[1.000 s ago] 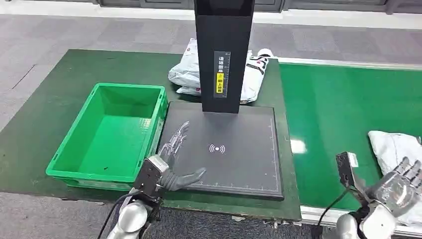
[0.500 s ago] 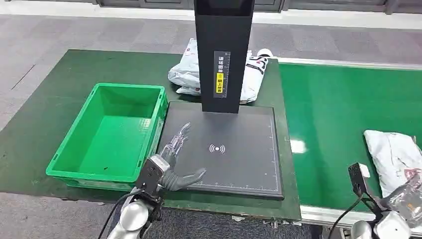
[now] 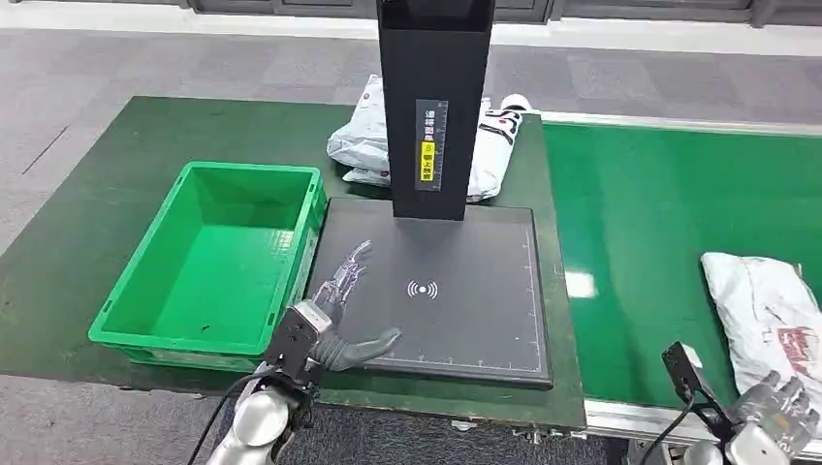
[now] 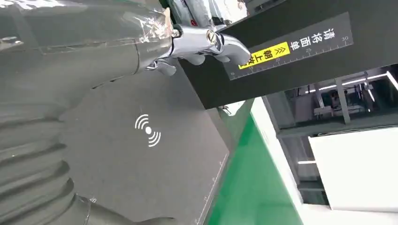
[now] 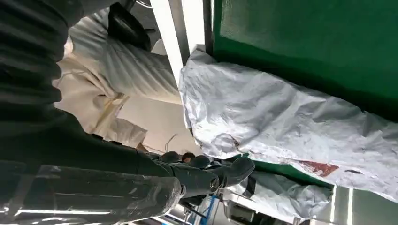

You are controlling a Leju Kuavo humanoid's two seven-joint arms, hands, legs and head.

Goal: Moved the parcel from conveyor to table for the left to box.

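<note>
A crumpled white parcel (image 3: pixel 771 308) with a red mark lies on the green conveyor (image 3: pixel 659 223) at the far right. In the right wrist view the parcel (image 5: pixel 291 124) spreads just beyond my fingers. My right hand (image 3: pixel 775 412) hangs low at the belt's near edge, just short of the parcel, fingers apart and holding nothing. My left hand (image 3: pixel 339 310) hovers open over the left edge of the black scanner pad (image 3: pixel 465 310), fingers stretched forward. The green box (image 3: pixel 213 252) stands empty to the left of that hand.
A black scanner tower (image 3: pixel 436 97) rises from the back of the pad. Two more white parcels (image 3: pixel 361 136) lie behind it on the dark green table (image 3: pixel 97 194). The conveyor's metal rail (image 3: pixel 620 418) runs along its near edge.
The parcel has travelled left along the belt. My right hand has dropped from over the parcel down to the belt's near edge. The left hand has stayed put.
</note>
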